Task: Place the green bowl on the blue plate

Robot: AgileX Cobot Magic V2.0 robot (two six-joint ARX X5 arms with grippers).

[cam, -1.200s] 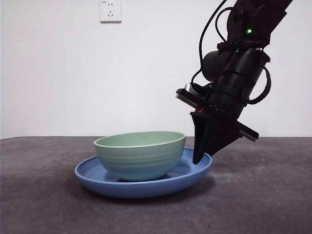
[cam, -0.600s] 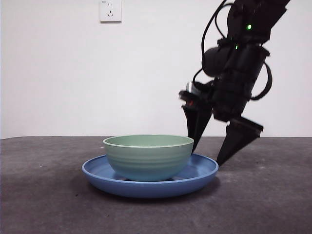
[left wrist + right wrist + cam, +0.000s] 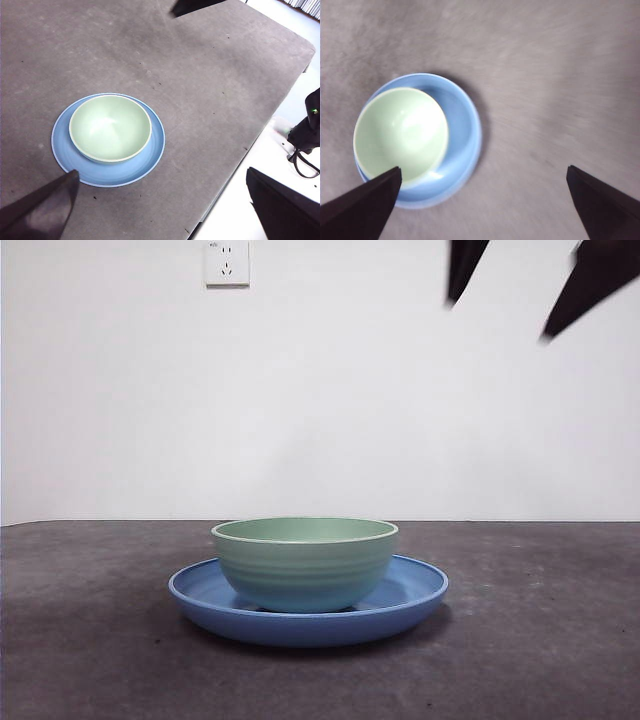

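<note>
Right claw (image 3: 520, 290) is high above the tabletop (image 3: 540, 640), jaws spread wide and empty. Left claw (image 3: 160, 210) likewise wide, idle. Green bowl (image 3: 305, 562) sits upright inside blue plate (image 3: 415, 592). Placement judged complete; only retreat remains.

one green bowl (image 3: 305, 562), one blue plate (image 3: 400, 602)

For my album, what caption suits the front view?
Green bowl sits on blue plate, open gripper high above.
</note>
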